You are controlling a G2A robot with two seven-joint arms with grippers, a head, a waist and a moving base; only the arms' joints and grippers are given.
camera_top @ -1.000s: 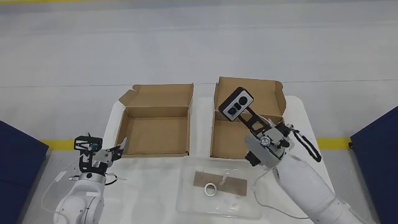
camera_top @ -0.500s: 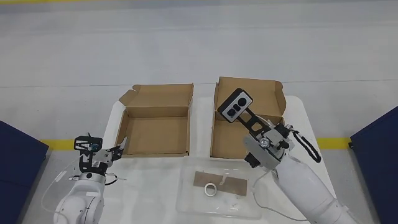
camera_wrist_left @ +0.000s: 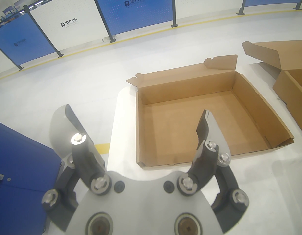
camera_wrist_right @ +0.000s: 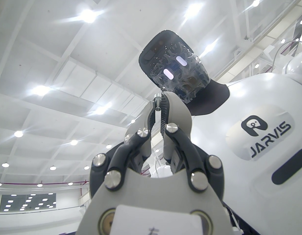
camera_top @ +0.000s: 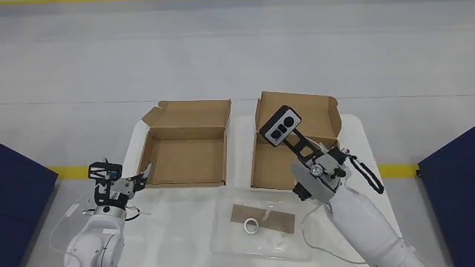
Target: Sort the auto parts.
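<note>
Right claw [camera_wrist_right: 158, 106] pinches a small threaded part [camera_wrist_right: 157, 101], left claw [camera_wrist_left: 136, 123] gapes empty; left box [camera_top: 185, 162] bare, ring [camera_top: 251, 227] in tray [camera_top: 223, 246], so sorting seems barely begun.

Illum.: bright, even, from overhead. Right wrist view: ceiling lamps [camera_wrist_right: 88, 15] blown out w/ star flare, glare streaks across roof panels [camera_wrist_right: 43, 57]. Top view: floor [camera_top: 223, 52] near-white, washed. Left wrist view: faint shading inside open cardboard box [camera_wrist_left: 190, 123] along near walls, edges soft. Wide-angle distortion strong: partition posts [camera_wrist_left: 100, 8], yellow floor line [camera_wrist_left: 141, 35] bow toward frame edges.
</note>
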